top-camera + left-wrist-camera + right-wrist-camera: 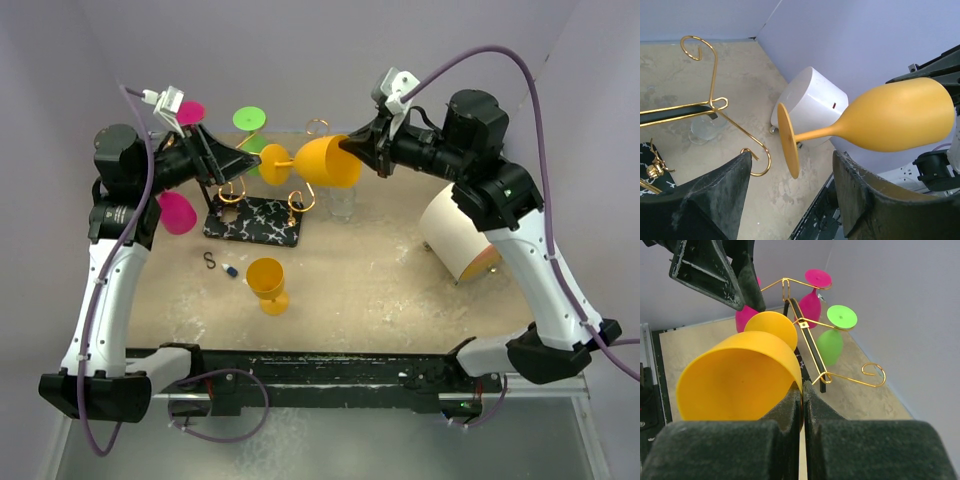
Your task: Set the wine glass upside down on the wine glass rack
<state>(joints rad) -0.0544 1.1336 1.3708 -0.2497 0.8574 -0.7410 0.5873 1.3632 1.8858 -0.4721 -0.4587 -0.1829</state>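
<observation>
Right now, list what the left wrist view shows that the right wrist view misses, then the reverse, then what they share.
Left wrist only: a white cylinder lying on its side and a clear glass. Right wrist only: a pink glass and a green glass, both hanging upside down. Both: the yellow wine glass and the gold rack.

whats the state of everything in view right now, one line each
wine glass, in the air on its side, rim pinched
right tool, shut on the wine glass rim
left tool, open, straddling the glass foot without gripping
wine glass rack, upright
pink glass, hanging upside down on the rack
green glass, hanging upside down on the rack
spare orange glass, standing upright
white cylinder, lying on its side
</observation>
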